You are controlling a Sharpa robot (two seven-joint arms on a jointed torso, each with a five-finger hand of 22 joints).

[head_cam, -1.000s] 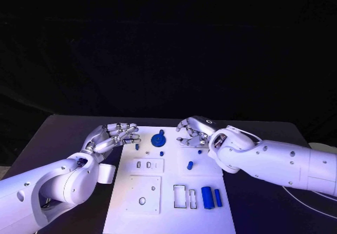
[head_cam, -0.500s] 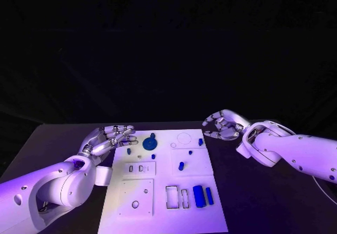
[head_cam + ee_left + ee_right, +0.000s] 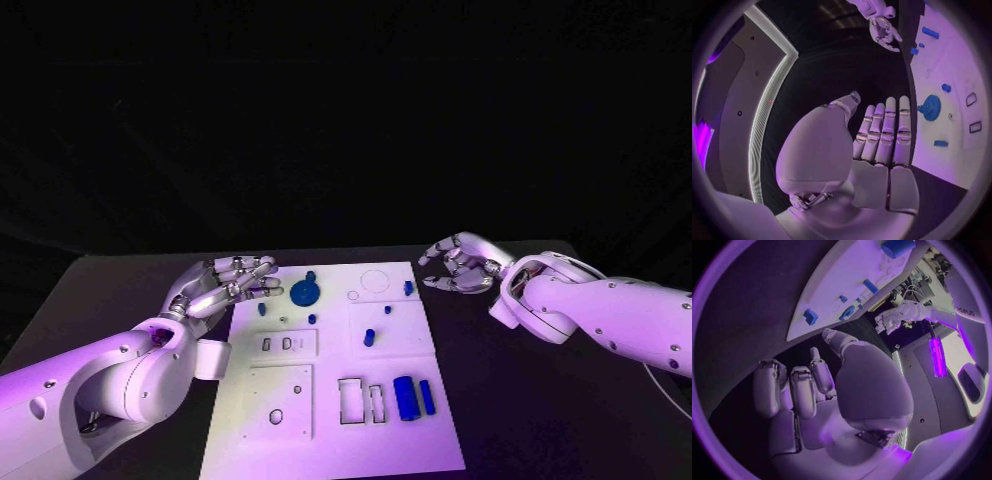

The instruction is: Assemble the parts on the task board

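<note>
While both hands are hovering off the task board [image 3: 335,440], the left hand [image 3: 224,286] is holding nothing, its fingers [image 3: 887,131] lying straight and close together, with the round blue part [image 3: 306,292] just beyond their tips. The right hand [image 3: 462,265] is curling its fingers loosely around nothing, the small blue peg [image 3: 408,288] sitting just beside them on the board's far corner. These parts are probably light, rigid and smooth, so a pinch across the sides would likely suit them.
</note>
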